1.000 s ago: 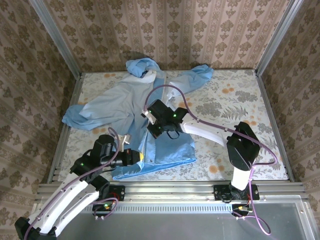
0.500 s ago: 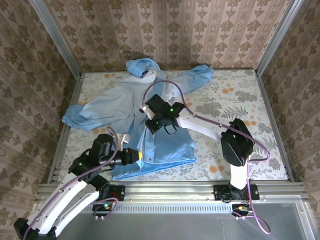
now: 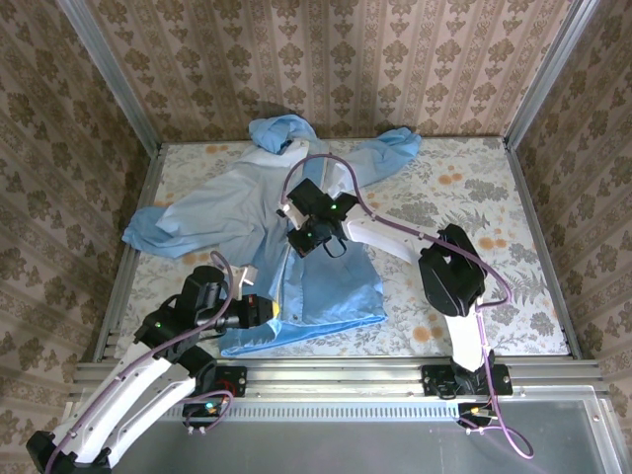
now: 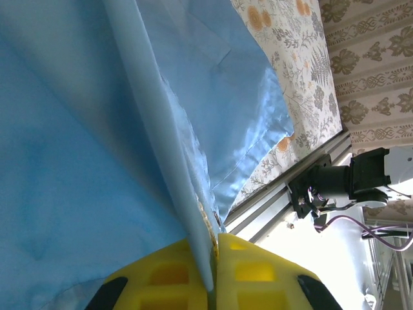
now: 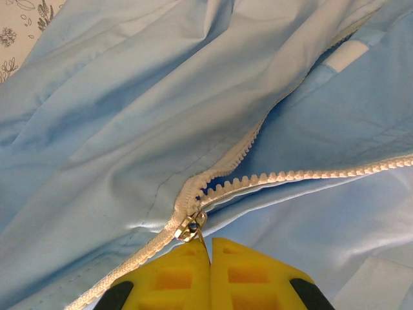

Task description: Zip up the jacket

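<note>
Right tool [image 5: 210, 248], pinched shut on the zipper pull [image 5: 189, 226], has climbed toward mid-frame up the jacket [image 3: 222, 207] spread across the table [image 3: 474, 197]. Left tool [image 4: 213, 258] clamps the hem, lower left. Teeth [image 5: 303, 173] ahead still gape, so the zipping is only partway.
</note>
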Tool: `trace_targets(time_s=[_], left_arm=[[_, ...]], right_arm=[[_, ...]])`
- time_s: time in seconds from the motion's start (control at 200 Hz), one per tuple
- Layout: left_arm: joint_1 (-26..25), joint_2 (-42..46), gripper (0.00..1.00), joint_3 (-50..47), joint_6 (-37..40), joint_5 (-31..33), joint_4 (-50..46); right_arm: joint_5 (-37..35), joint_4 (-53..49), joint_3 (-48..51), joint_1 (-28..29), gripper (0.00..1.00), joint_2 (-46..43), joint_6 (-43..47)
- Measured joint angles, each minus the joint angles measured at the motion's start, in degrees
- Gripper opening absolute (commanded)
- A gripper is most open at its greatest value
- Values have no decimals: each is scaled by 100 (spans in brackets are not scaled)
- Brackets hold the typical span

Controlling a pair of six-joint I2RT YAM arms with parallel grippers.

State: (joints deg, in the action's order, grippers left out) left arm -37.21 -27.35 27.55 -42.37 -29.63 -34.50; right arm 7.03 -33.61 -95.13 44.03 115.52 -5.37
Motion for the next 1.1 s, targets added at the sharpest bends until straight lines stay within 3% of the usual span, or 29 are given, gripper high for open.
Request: trace_targets(time_s=[0.595, 0.845, 1.1], left_arm=[[-236, -83, 0, 0, -2, 332, 415], [-304, -94, 0, 7, 0, 297, 271], [-450, -127, 0, 7, -2, 133, -153]], right_arm=[[323, -990, -1349, -264, 0, 459, 286], [227, -870, -1233, -343, 0, 518, 352], [118, -31, -79, -892, 0, 461, 546]])
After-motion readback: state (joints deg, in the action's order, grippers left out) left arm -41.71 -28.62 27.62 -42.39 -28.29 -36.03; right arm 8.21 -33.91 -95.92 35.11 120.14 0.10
